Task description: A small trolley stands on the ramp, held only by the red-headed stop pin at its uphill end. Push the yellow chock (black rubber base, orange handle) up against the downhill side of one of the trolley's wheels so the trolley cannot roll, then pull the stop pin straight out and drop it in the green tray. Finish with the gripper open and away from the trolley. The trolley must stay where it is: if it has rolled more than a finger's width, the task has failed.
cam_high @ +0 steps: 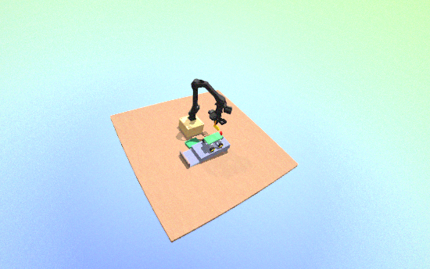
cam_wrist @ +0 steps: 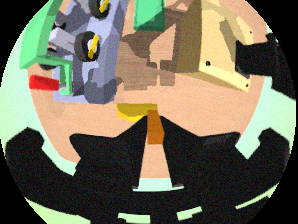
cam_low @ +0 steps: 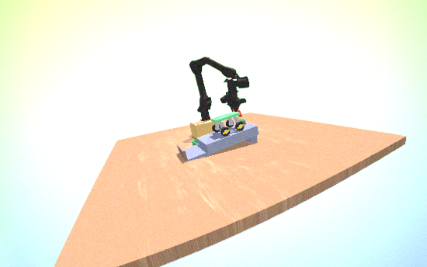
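we see a flat, light brown table top (cam_high: pixel 180 203) (cam_low: pixel 194 194) (cam_wrist: pixel 200 112) with four sides and a darker edge. on it we see the blue-gray ramp (cam_high: pixel 207 154) (cam_low: pixel 225 142) (cam_wrist: pixel 102 67) with a slope at one end. the green tray (cam_high: pixel 191 143) (cam_low: pixel 195 143) (cam_wrist: pixel 150 17) is just beside the ramp. a pale yellow block (cam_high: pixel 191 127) (cam_low: pixel 200 130) (cam_wrist: pixel 220 55) sits on the table top too, near the tray. dark shadows fall around them.
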`<state>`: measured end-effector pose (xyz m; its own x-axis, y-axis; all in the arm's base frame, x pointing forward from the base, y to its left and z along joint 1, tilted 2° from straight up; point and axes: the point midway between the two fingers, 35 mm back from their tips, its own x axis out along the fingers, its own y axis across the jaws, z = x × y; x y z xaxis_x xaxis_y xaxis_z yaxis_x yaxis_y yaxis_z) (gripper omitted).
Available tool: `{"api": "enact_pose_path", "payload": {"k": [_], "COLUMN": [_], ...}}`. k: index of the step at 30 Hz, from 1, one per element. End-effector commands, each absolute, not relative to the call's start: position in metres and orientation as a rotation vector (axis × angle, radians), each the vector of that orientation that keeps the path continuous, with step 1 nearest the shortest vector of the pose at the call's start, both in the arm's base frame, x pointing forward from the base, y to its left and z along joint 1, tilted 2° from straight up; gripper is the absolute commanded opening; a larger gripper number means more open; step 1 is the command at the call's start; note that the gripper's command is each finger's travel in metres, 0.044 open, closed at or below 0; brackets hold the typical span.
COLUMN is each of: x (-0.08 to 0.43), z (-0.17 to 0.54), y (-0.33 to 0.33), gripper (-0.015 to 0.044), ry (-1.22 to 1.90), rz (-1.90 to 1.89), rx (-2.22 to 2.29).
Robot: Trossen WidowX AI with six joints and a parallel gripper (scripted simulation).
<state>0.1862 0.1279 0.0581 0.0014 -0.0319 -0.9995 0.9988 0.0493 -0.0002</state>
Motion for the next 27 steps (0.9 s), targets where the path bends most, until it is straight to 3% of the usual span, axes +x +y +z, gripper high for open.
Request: {"api": "enact_pose_path", "payload": {"k": [1,27], "x": [0.187,0.19], "z": [0.072,0.113], "y": [0.13,0.136], "gripper": [0.0,0.0], "ry": [1.211,1.302], "rz": [-1.176,-1.017], "rx": [1.161,1.0]}}
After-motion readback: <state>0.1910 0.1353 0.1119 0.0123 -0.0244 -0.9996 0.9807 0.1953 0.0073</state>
